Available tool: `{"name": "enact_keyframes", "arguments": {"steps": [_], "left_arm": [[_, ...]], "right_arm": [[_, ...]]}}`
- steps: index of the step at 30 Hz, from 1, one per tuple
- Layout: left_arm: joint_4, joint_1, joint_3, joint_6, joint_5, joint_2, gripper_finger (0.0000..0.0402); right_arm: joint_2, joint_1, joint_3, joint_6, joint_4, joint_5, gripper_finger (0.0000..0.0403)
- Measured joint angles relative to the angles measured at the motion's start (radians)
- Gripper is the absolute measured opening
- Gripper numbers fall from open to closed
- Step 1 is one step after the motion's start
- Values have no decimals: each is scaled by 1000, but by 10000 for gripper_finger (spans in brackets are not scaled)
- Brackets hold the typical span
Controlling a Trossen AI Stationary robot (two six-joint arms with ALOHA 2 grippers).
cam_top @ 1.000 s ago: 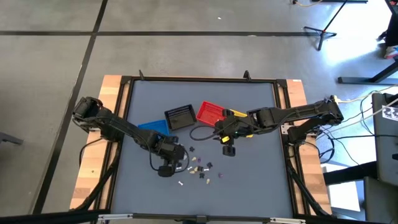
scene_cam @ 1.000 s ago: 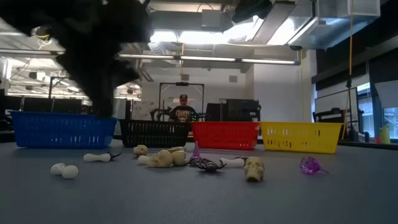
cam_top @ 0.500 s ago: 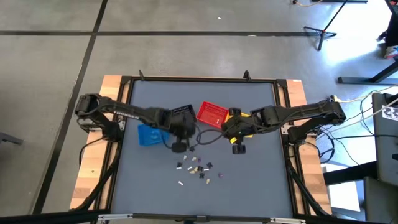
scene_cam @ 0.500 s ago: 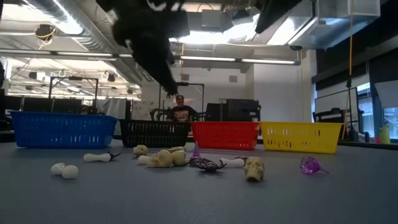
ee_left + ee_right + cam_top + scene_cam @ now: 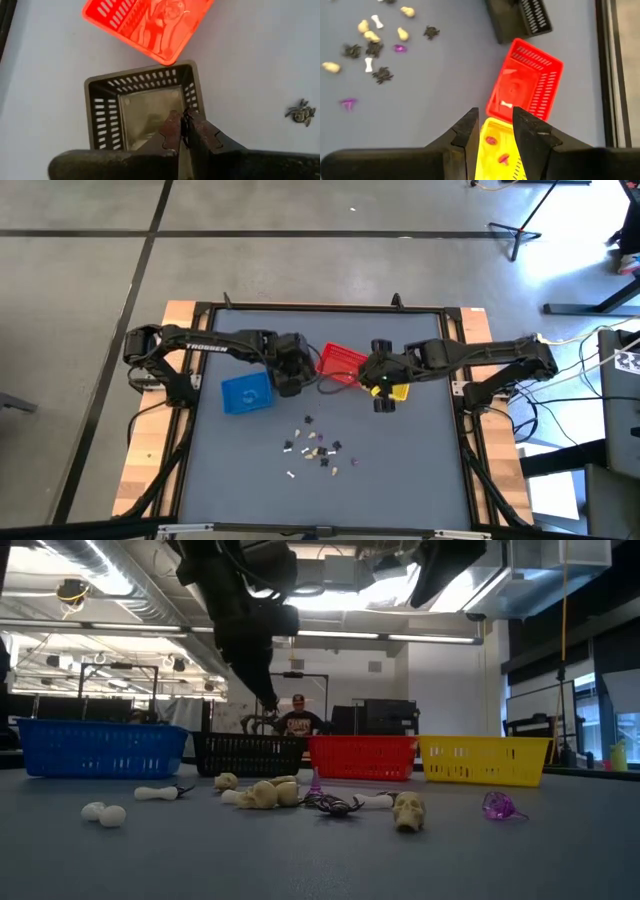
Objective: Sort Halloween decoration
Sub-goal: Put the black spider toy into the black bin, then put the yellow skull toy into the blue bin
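Observation:
The Halloween decoration lies as a loose heap of small black, cream and purple trinkets (image 5: 315, 448) on the grey table, near the middle. Four small baskets stand beyond it: blue (image 5: 245, 394), black (image 5: 105, 100), red (image 5: 340, 362) and yellow (image 5: 397, 391). My left gripper (image 5: 288, 383) hangs over the black basket, shut on a tiny black trinket (image 5: 186, 129). My right gripper (image 5: 495, 122) hovers open over the yellow basket (image 5: 492, 150) with nothing between its fingers. My left gripper pinches the tiny black trinket (image 5: 186, 125) between its two fingertips. The fingers slant down from the table's left side. The trinket is lifted clear, above the black basket's open top.
The red basket (image 5: 540, 85) holds a white bone, and the yellow one holds small purple and red pieces. A lone black spider (image 5: 300, 112) lies on the table beside the black basket. A person (image 5: 294, 720) sits in the room far behind the table.
My left gripper has risen from the trinket heap and swung toward the table's far edge, past the blue basket, until it stands over the black basket, shut throughout. My right gripper has shifted slightly toward the far edge and tipped further down over the yellow basket.

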Motion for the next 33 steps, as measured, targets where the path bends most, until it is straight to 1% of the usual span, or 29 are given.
{"name": "enact_keyframes", "arguments": {"steps": [4, 11, 20, 22, 25, 33], "left_arm": [[-12, 3, -1, 1, -6, 0, 13], [-10, 3, -1, 24, -107, 0, 38], [-7, 3, -1, 44, -112, 0, 98], [-7, 0, -1, 21, -90, 0, 110], [-5, -14, -1, -7, -21, 0, 121], [-5, -108, -1, -82, 151, 0, 126]], "right_arm": [[0, -19, 0, 3, 54, -35, 115], [1, -16, 0, 1, 93, -43, 115], [1, -16, 0, 1, 94, -42, 115], [1, -16, 0, 1, 94, -43, 115], [2, -16, 0, 3, 95, -42, 115], [2, -16, 0, 4, 95, -43, 115]]}}
